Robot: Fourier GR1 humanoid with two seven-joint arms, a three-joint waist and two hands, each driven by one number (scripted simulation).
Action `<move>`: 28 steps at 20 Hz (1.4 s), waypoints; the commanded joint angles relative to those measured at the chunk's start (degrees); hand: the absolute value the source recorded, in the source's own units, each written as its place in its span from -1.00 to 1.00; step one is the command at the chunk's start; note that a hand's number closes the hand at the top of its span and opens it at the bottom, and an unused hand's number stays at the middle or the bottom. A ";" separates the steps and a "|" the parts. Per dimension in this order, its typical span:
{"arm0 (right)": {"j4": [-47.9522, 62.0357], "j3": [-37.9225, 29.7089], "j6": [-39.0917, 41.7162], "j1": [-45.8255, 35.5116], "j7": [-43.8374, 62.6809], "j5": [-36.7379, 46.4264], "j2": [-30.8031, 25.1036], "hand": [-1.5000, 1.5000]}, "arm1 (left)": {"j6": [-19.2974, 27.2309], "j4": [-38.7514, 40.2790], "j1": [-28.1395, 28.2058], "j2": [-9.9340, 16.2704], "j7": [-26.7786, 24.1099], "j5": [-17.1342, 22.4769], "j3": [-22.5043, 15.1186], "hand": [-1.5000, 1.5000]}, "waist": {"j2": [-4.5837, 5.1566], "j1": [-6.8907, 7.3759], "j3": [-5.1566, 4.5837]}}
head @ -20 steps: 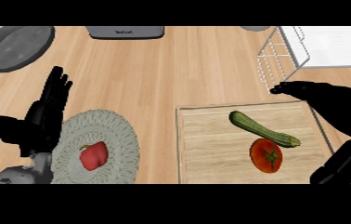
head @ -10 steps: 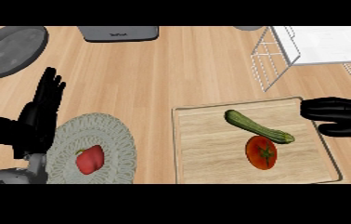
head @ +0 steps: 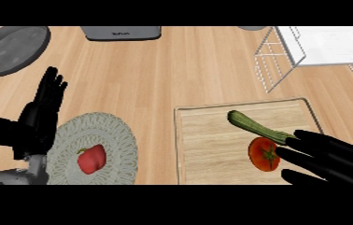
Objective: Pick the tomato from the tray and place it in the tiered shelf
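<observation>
one wide counter (head: 172, 74) of pale wood planks is filling nearly the whole view, its grain running slantwise. a dark grey round thing (head: 19, 46) is lying at the far left edge, and a grey appliance (head: 121, 32) is sitting at the far middle, carrying small writing on its front that is too faint to read. the white wire tiered shelf (head: 286, 56) is standing at the far right, with a white surface beside it. nearer, a light wooden tray (head: 207, 144) is lying on the counter, holding the tomato (head: 263, 154) and a green zucchini (head: 257, 127) just behind it, the two nearly touching. the right hand (head: 324, 156) is coming in from the right edge, its dark fingers stretched out straight and released, their tips lying right against the tomato's right side and clasping nothing. left of the tray, a grey woven plate (head: 103, 130) is carrying a red bell pepper (head: 91, 158). the left hand (head: 40, 116) is resting at the left edge, fingers up and relaxed, grasping nothing.
</observation>
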 commanded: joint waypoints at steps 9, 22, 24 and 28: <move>-0.77 9.45 -6.47 4.79 5.53 29.31 0.03 -1.00 | -0.66 2.11 -1.67 -2.45 -0.61 -1.32 -0.36 0.00 | 0.39 1.01 -0.02; 14.84 14.05 -14.24 5.78 -5.94 43.37 11.28 -1.00 | -3.05 -0.19 0.37 -5.52 -0.39 -5.47 1.64 0.00 | 0.44 1.65 -0.01; 13.09 17.76 -13.62 7.07 -3.75 47.25 13.90 -1.00 | -3.89 -3.29 2.52 -5.54 1.13 -5.45 1.71 0.00 | 0.39 1.73 -0.01; 18.65 14.37 -16.67 7.84 -9.66 49.38 14.37 -1.00 | -4.61 -3.04 1.97 -6.48 1.56 -6.73 2.60 0.00 | 0.39 1.64 0.00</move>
